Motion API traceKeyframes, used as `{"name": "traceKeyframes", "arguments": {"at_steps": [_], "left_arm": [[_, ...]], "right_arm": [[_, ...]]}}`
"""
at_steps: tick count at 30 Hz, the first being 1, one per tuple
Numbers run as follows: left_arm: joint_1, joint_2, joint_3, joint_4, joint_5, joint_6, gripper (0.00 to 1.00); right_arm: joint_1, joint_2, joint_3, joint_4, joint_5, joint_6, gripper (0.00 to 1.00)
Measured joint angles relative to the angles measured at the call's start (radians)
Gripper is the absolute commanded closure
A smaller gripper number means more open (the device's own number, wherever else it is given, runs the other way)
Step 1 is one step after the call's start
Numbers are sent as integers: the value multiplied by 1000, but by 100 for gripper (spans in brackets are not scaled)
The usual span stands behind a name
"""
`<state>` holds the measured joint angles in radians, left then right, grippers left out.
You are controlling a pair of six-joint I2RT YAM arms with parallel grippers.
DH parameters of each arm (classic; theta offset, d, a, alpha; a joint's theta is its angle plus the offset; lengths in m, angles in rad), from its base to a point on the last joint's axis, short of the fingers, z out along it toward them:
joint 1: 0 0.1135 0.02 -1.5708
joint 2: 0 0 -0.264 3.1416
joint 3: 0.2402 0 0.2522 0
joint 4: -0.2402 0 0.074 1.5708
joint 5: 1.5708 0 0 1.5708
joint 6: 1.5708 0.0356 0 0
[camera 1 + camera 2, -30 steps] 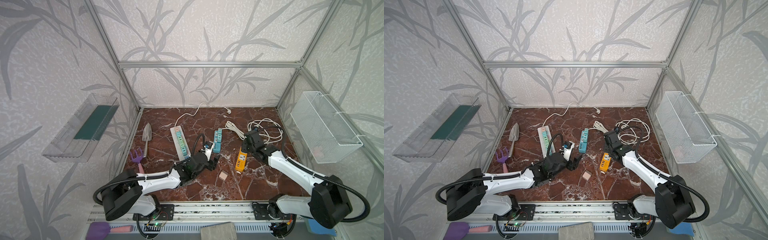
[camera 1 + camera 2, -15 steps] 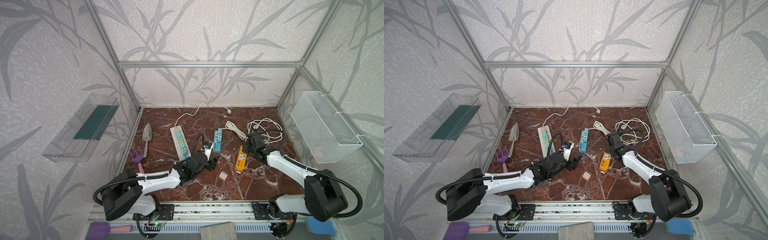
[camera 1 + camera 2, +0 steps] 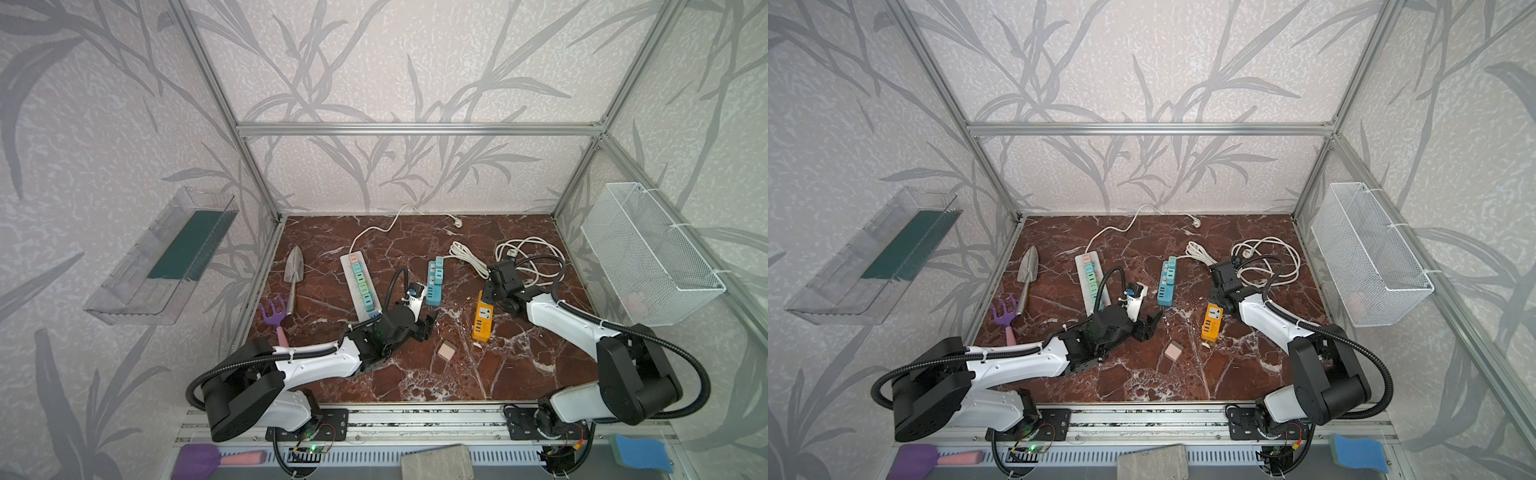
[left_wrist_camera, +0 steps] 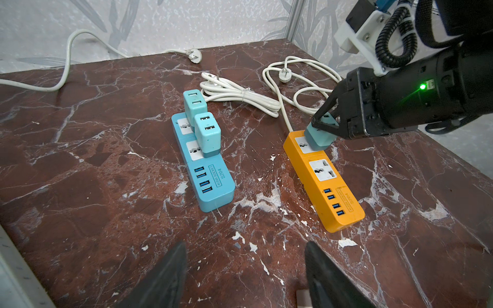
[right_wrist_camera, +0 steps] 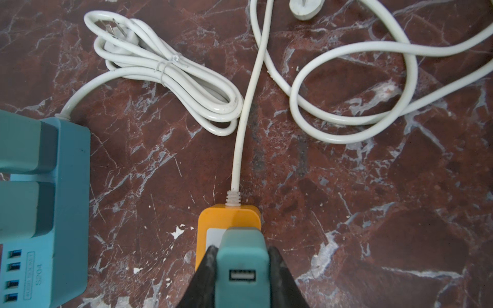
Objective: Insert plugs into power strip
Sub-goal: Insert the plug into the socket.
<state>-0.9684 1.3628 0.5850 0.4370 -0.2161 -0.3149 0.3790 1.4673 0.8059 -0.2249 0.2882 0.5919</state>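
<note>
So the right fingers [image 5: 205, 280] are clamped tight on a teal plug [image 5: 241, 256]. There's one black finger on either side of it, and its USB port faces back at the wrist camera. The plug is right on top of the orange power strip [image 4: 322, 173], over the end socket nearest the white cord [image 5: 237, 160]. From the left wrist view it sits a bit tilted, with its lower edge touching the strip. Can't tell how deep the prongs are in. The next socket along on that strip is bare.

The left fingers [image 4: 170, 277] are spread apart with nothing between them, hanging well above bare worktop [image 4: 106, 213], near the USB ends of the two small strips. A pale pink plug [image 3: 445, 351] lies loose on the worktop just beside them, touching neither finger as far as I can see in a top view.

The blue power strip [image 4: 205, 170] lies beside the orange one, a little apart, with two teal plugs [image 4: 207, 130] standing upright in it. Further left, the long white power strip [image 3: 349, 277] carries a row of plugs [image 3: 361, 286] in teal, green and pink.
</note>
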Motion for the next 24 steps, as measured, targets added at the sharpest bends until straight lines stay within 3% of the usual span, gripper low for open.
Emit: {"name": "traceKeyframes", "arguments": {"at_steps": [11,19,22,24], "left_arm": [[3,0,0,-1,1,5,28],[3,0,7,-47,7,3,19],[3,0,36,-102,8,-1,18],[3,-5,61,-137,12,-3,21]], "right_arm": [[25,30,4,15,38,-14,100],[24,-16,2,-48,-13,-24,53],[29,-55,6,-107,-39,-42,42],[32,-90,18,-135,-44,-55,39]]}}
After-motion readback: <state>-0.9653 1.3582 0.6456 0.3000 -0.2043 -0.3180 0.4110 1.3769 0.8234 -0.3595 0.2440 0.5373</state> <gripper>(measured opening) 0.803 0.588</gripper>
